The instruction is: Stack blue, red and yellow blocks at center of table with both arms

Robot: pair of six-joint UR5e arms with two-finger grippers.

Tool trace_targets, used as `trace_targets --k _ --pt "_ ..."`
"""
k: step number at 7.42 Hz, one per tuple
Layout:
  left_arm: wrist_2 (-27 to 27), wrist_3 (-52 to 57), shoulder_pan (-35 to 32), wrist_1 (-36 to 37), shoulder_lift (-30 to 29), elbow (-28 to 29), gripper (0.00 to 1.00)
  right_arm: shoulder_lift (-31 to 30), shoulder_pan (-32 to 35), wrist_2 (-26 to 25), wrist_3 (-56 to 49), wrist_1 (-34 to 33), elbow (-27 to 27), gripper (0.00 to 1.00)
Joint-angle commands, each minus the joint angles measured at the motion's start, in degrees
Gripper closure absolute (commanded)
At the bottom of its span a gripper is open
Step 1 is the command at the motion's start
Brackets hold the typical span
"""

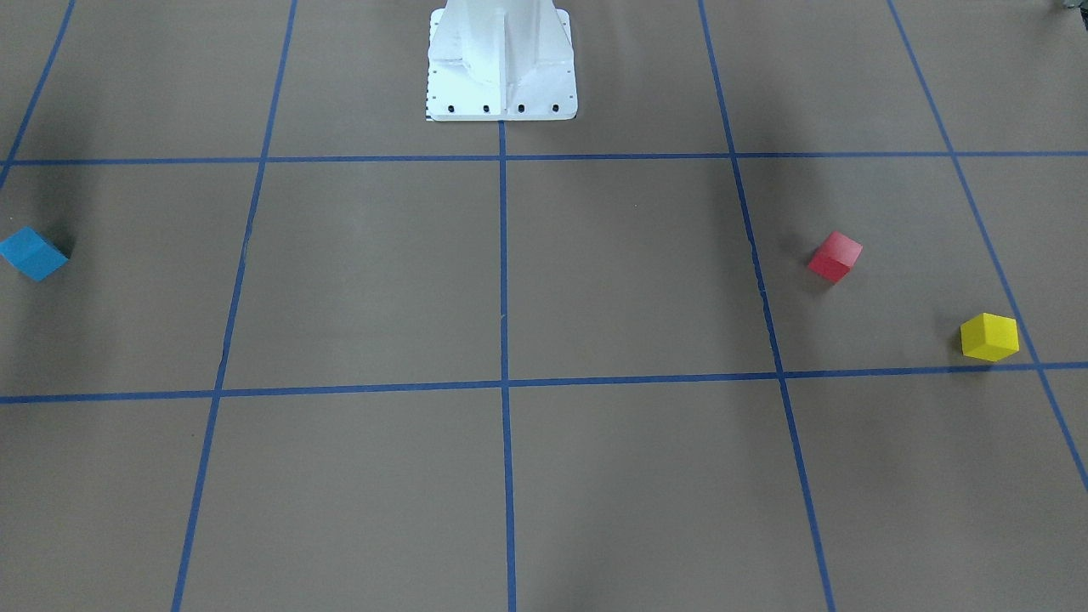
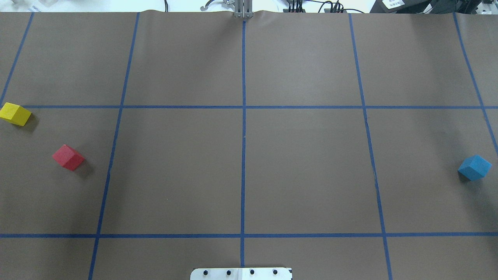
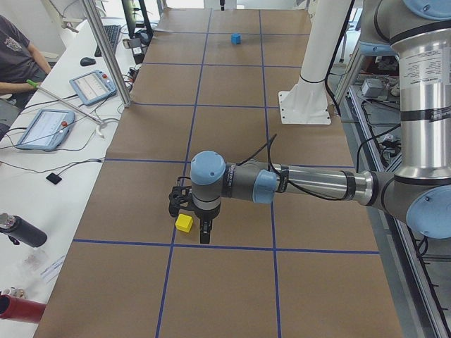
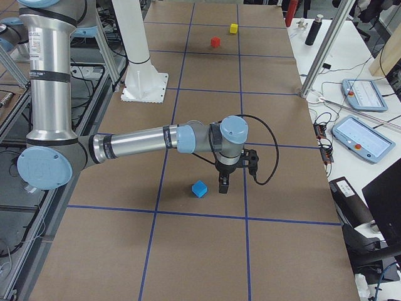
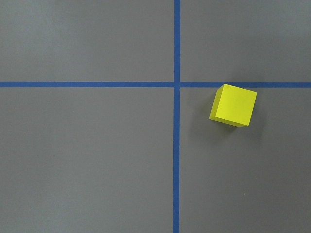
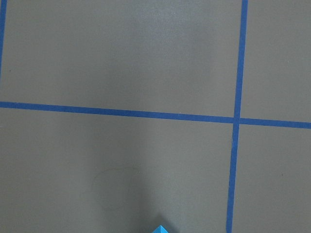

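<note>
The blue block [image 2: 474, 167] lies at the table's [image 2: 303, 163] far right, and only its tip shows at the bottom edge of the right wrist view as the blue block [image 6: 159, 230]. On the far left sit the red block [image 2: 68, 157] and the yellow block [image 2: 15, 114], apart from each other. My left gripper [image 3: 189, 210] hangs well above the yellow block [image 3: 184, 222], which the left wrist view shows as the yellow block [image 5: 233, 105] beside a tape crossing. My right gripper [image 4: 225, 183] hovers high above the table, near the blue block [image 4: 198, 188]. Whether either gripper is open or shut cannot be told.
The white pedestal base [image 1: 501, 64] stands at the robot's side of the table. Along the operators' side run a white bench with tablets [image 3: 44, 128] and cables, a metal post [image 3: 106, 53], and a seated person's arm [image 3: 17, 56].
</note>
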Motion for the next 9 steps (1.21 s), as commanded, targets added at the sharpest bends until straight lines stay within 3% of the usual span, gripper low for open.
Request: trace_targets --k 1,9 --pt "-0.09 0.09 0.00 -0.12 -0.12 -0.31 0.00 0.14 -0.07 -0.08 -0.03 0.00 -0.25 0.00" --pt "-0.44 0.00 0.00 -0.20 0.14 -1.46 0.00 -0.39 -0.95 0.09 0.14 0.00 0.44 0.00"
